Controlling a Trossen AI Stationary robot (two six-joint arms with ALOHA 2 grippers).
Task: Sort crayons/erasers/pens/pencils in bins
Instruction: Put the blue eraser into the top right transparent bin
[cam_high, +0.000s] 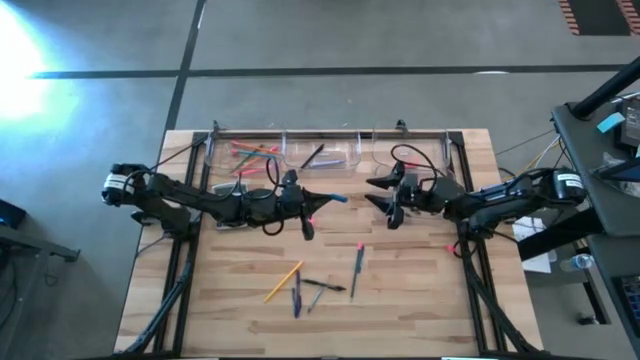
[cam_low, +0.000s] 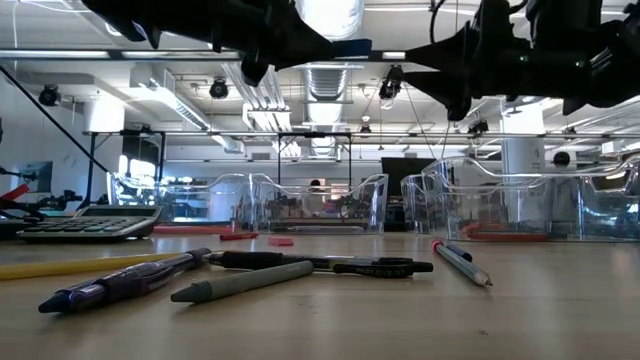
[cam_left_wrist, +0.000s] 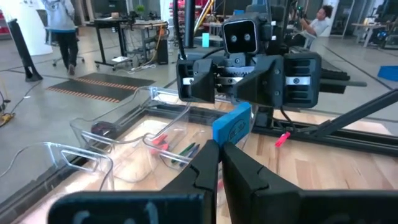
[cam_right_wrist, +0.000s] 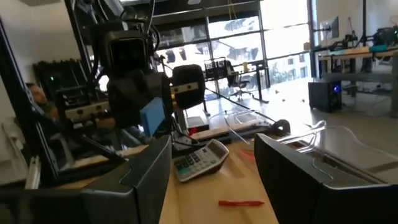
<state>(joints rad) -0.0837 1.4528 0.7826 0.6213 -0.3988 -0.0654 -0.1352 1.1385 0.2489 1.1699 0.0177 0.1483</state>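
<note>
Left end effector (cam_high: 322, 200) is pinched tight on a small blue block eraser (cam_high: 337, 198), held in the air above the middle of the wooden slatted surface (cam_high: 420, 300). In the left wrist view the blue eraser (cam_left_wrist: 232, 122) sticks out past the fingertips, long axis running forward and up from them; from above it points toward the right arm.

Right end effector (cam_high: 380, 193) faces the left one across a short gap, fingers spread about halfway, nothing between them. It hovers just in front of the clear plastic rectangular bins (cam_high: 330, 150) lined up along the far edge.

On the surface, near side:
- orange-yellow pencil (cam_high: 283, 282), lying diagonal, far end toward the right arm
- purple-barrelled pen (cam_high: 296, 298), long axis roughly near-to-far
- black pen (cam_high: 327, 286), roughly crosswise
- grey pen (cam_high: 314, 298), diagonal, just beside the black one
- dark pen with a pink end (cam_high: 357, 268), near-to-far, pink end farthest, apart from the cluster

Left bin holds red, orange and green sticks (cam_high: 250, 152); the next one a dark stick (cam_high: 312, 156).

Grey calculator (cam_low: 88, 224) sits on the left arm's side of the surface.
</note>
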